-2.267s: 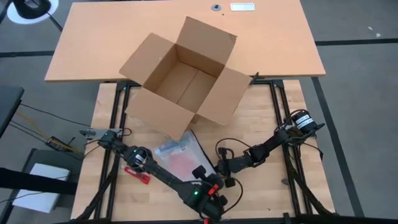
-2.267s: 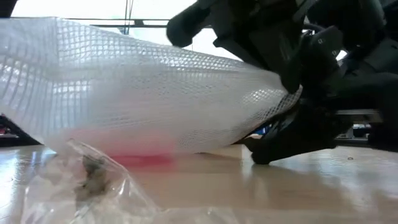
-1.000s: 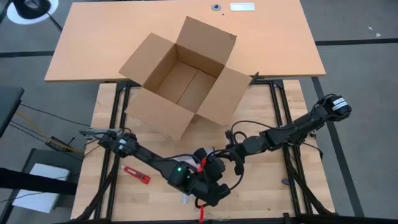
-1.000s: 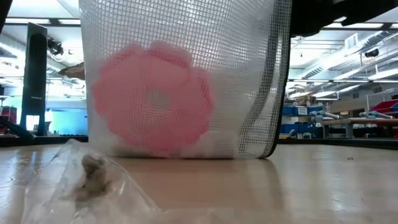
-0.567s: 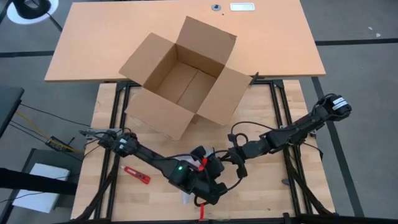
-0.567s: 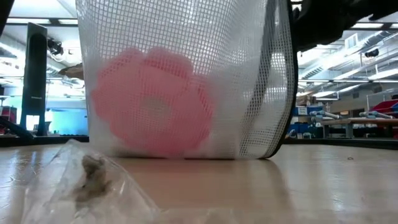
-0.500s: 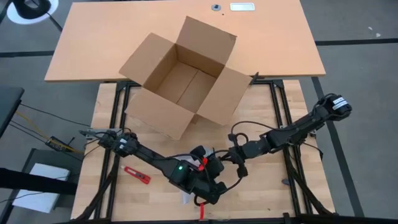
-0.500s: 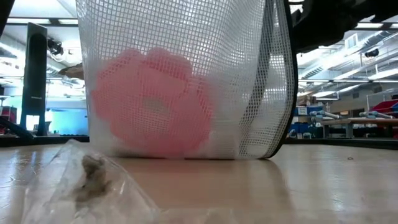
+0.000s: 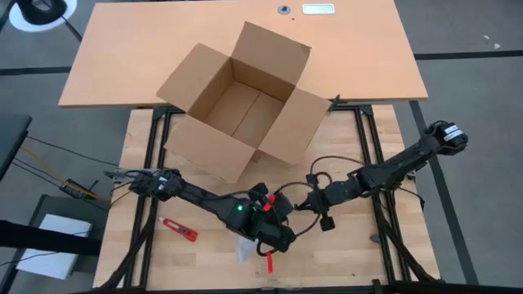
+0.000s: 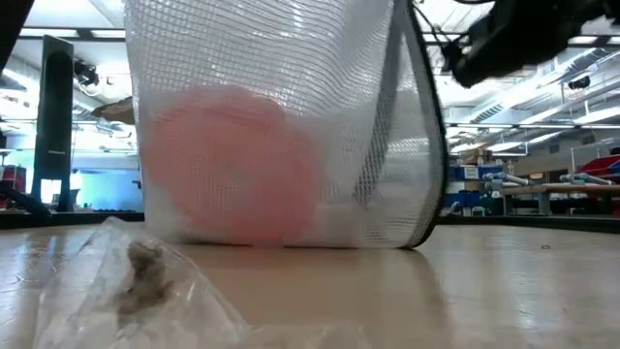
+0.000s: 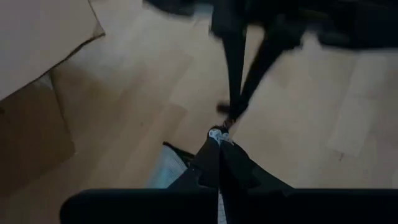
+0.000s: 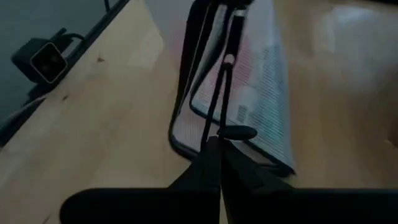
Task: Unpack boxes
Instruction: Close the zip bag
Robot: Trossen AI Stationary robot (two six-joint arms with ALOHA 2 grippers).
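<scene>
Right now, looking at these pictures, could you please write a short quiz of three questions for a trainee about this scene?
1. True or false: the cardboard carton stands with its flaps open.
2. What does the mesh pouch hold? A) a pink round thing B) a green bottle C) nothing
3. Fill in: the left gripper and the right gripper are both ___.

Key: 1 true; 2 A; 3 shut.
</scene>
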